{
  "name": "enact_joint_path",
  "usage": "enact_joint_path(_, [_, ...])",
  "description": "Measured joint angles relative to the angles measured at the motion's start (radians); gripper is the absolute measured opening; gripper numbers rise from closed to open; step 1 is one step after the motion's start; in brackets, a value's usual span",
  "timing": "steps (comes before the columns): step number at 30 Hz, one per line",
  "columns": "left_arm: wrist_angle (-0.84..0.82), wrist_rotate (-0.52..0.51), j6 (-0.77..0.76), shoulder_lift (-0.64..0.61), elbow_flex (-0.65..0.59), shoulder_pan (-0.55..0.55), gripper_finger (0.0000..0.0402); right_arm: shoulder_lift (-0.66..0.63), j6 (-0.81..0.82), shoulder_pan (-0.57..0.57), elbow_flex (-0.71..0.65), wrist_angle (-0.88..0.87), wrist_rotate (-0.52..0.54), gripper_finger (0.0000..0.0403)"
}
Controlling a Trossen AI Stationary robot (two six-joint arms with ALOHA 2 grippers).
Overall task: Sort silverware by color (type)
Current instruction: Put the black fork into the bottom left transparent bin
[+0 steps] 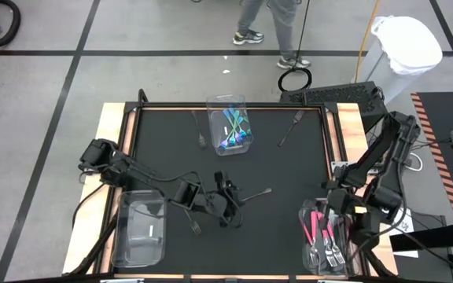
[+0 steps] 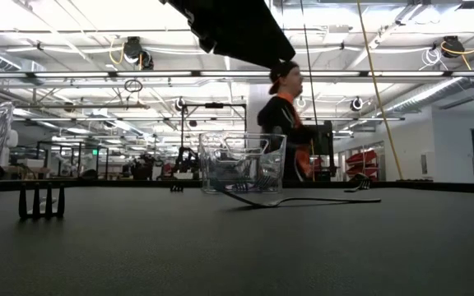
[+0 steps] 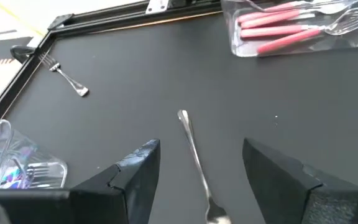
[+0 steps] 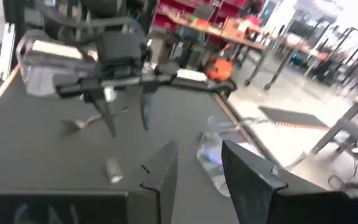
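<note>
High cam looks straight down on the whole worktop [image 1: 171, 149]; low cam sits at mat level facing the room. Wrist cams look close past each tool; both left wrist and high show the pink-fork bin [image 3: 303, 28].

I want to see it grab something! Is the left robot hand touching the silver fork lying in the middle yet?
Apart. In the left wrist view the left gripper stands open, and the silver fork lies on the mat between its fingers with bare mat showing either side.
</note>
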Motion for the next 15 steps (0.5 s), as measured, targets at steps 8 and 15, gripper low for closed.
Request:
enact_joint_path(8, [0.0,0.031,-0.027,0.042,0.0,0.008,0.0228,0.002,0.0,-0.05,-0.004,0.001,-0.091,0.0118])
enact_joint_path(15, [0.023,0.075,-0.053,0.137,0.001,0.032,0.0228,0.002,-0.055,-0.095,-0.004,0.004,-0.091,0.0118])
